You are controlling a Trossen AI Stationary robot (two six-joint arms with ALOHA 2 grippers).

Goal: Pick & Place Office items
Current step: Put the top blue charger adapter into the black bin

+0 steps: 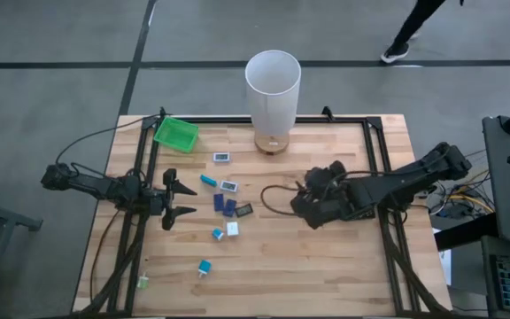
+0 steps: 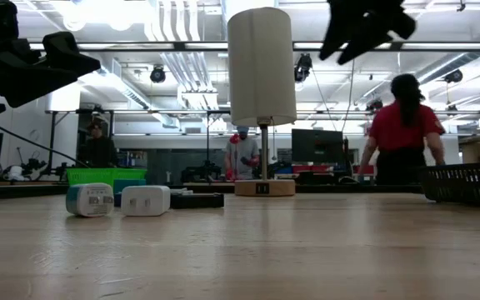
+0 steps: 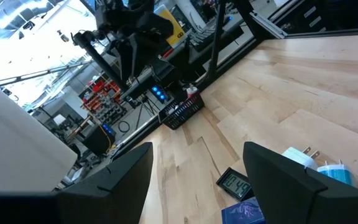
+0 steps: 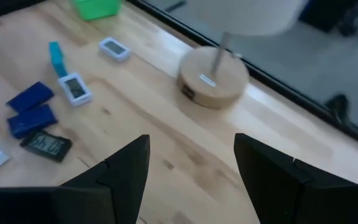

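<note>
Grippers first: your left gripper (image 1: 181, 199) reaches in well above the surface from the table's left edge, its two dark fingers spread and empty, tips aimed at the office items (image 1: 226, 207). Your right gripper (image 1: 312, 197) hangs folded right of centre, fingers likewise parted with nothing between them. Those small pieces lie scattered mid-table between both arms: flat dark-blue rectangles (image 4: 32, 109) side by side, long axes roughly parallel, and a black display block (image 3: 235, 183). A white lamp (image 1: 273, 97) on its round wooden base stands behind; a green tray (image 1: 176, 133), possibly plastic, sits nearby.
</note>
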